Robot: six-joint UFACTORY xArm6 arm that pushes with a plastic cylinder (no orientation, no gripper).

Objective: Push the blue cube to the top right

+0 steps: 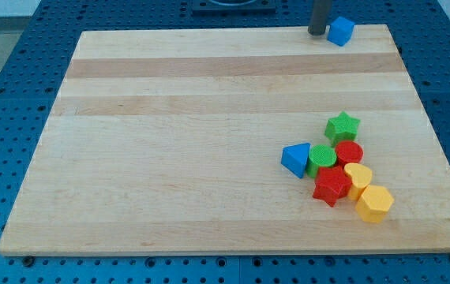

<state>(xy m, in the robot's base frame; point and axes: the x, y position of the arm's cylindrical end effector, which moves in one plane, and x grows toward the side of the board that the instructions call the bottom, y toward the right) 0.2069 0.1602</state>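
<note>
- My tip (317, 33), the lower end of the straight dark rod, rests on the pale wooden board (209, 118) near its top edge; it has no jaws and holds nothing, it can only shove.
- The small blue plastic cube (340, 31) sits immediately to the view's right of my tip, touching it or just beside it; I cannot tell which.
- The cube is already close to the board's top edge, but the top right corner lies further off to the right of my tip.
- I judge the cube light, rigid and quick to slide on smooth wood, and likely to spin if struck off-centre.
- There is nothing to grasp, so contact belongs on the middle of the face nearest my tip, pushing rightward along the edge.
- Well below my tip and to its right sits a cluster: a green star (342, 126), red cylinder (349, 152), green cylinder (322, 159), blue triangular block (296, 159), red star (331, 186), yellow heart (358, 177) and yellow hexagonal block (374, 203).
</note>
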